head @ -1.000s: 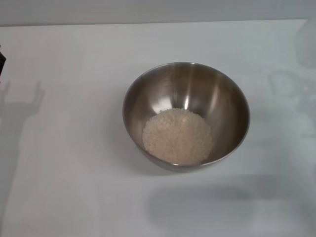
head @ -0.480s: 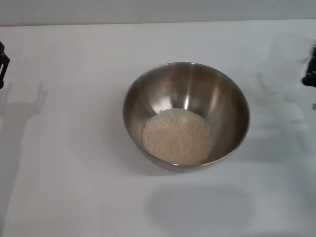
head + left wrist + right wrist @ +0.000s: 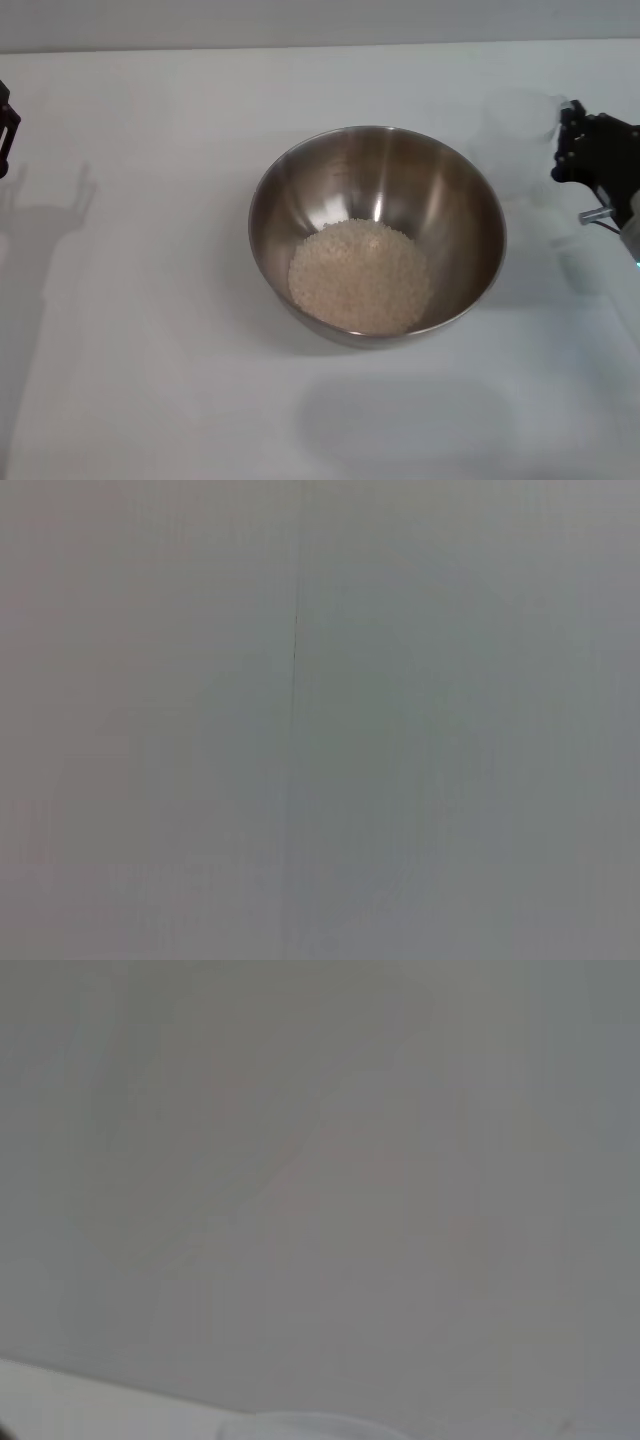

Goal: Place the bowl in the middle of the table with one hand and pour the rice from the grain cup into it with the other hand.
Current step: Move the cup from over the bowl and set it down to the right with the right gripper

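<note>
While the head view is being read from its left edge, a single dark sliver of the left gripper (image 3: pixel 5 130) is being shown against the border of the table (image 3: pixel 150 350), with most of it being cut off, so its fingers cannot be judged open or closed. Only its grey shadow is being cast on the white top beside it.

Near the middle of the table one bowl (image 3: pixel 330 180) is being seen, upright and well apart from both grippers. One heap of rice (image 3: pixel 360 277) is being held in its bottom, leaning toward the near wall, with the shiny steel above it being left bare.

To the right of the bowl, near it but not touching it, one grain cup (image 3: pixel 520 140) is being seen upright. Being clear plastic against white, it is hard to make out; only its rim and faint walls are being picked up, and whether any grains are inside cannot be told. The right gripper (image 3: pixel 575 150) is being seen pressed against the cup's right side, its dark fingers (image 3: pixel 568 140) being closed on the cup there. The rest of that arm is being cut off by the right edge.

Nothing but a plain grey surface with a thin dark line is being shown in the left wrist view. A pale blank surface is being shown in the right wrist view.
</note>
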Controlling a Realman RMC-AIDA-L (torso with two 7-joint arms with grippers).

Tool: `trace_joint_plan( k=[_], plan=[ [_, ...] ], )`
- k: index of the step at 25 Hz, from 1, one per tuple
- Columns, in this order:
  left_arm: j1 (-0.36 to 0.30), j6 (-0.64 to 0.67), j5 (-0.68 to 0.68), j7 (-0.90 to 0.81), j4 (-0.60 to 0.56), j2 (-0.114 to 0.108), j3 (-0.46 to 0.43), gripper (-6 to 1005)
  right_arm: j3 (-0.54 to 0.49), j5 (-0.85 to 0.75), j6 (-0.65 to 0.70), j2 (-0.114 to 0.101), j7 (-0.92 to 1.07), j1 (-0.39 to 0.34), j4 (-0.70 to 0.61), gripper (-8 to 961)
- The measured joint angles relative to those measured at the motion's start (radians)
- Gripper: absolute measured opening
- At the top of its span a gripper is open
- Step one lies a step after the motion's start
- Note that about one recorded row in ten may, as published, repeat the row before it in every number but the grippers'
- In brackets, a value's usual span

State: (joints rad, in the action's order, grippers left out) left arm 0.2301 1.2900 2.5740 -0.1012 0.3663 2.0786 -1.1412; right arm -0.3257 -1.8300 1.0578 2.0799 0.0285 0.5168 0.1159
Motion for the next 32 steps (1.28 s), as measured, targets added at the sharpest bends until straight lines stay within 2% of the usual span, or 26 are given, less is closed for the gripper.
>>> trace_joint_plan(
  k=[8, 25, 32],
  plan=[
    [0.0, 0.0, 0.0, 0.0, -0.001, 0.0, 0.004, 791, 0.061, 0.0, -0.059, 0.0, -0.001, 0.033, 0.001, 13],
    [0.003, 0.0, 0.0, 0.0, 0.003, 0.0, 0.005, 792, 0.054, -0.038, -0.092, 0.002, 0.002, 0.04, 0.008, 11],
    [0.005, 0.0, 0.0, 0.0, 0.003, 0.0, 0.005, 792, 0.052, -0.038, -0.098, 0.003, 0.001, 0.033, 0.018, 102]
  ],
)
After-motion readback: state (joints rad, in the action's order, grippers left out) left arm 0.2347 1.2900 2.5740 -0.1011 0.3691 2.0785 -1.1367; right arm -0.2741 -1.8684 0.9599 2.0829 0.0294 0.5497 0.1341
